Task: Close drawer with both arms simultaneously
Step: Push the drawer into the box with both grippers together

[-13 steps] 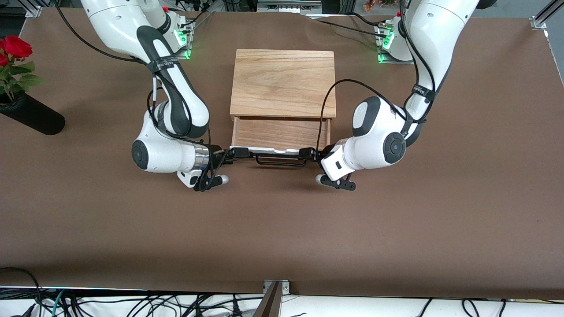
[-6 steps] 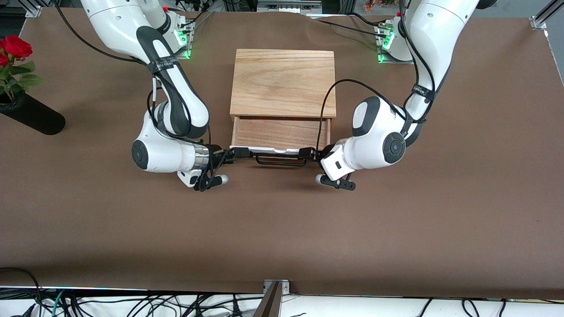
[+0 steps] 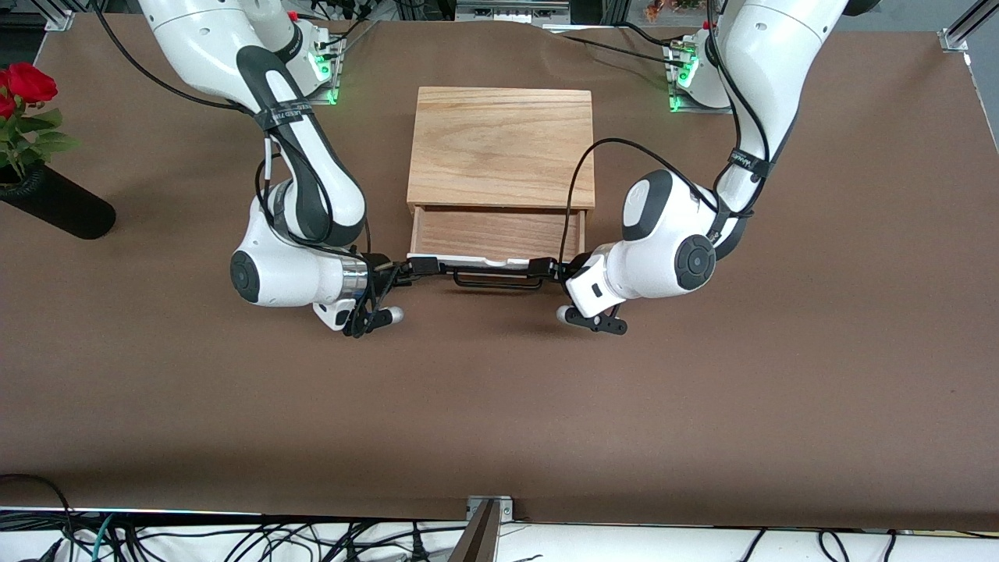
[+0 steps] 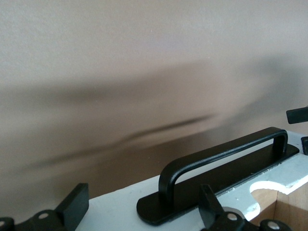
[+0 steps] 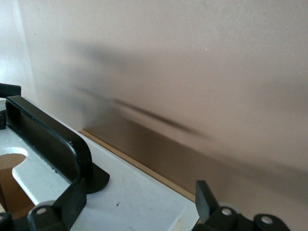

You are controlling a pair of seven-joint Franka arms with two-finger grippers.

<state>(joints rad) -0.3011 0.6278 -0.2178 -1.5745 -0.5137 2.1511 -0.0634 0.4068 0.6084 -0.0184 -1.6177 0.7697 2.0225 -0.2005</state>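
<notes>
Claws first: left claw (image 3: 545, 270) and right claw (image 3: 417, 268) both sit against the white front of the drawer (image 3: 496, 234), one at each end of the handle (image 3: 498, 280), and in each wrist view I see the fingers spread apart with the panel between them, nothing clamped. Drawer is still partly out of the wooden box (image 3: 501, 148) mid-bench, so I'd say we're mid-push; next move needs both arms driving evenly toward the box so it doesn't skew. Arm strap lettering is unreadable.
</notes>
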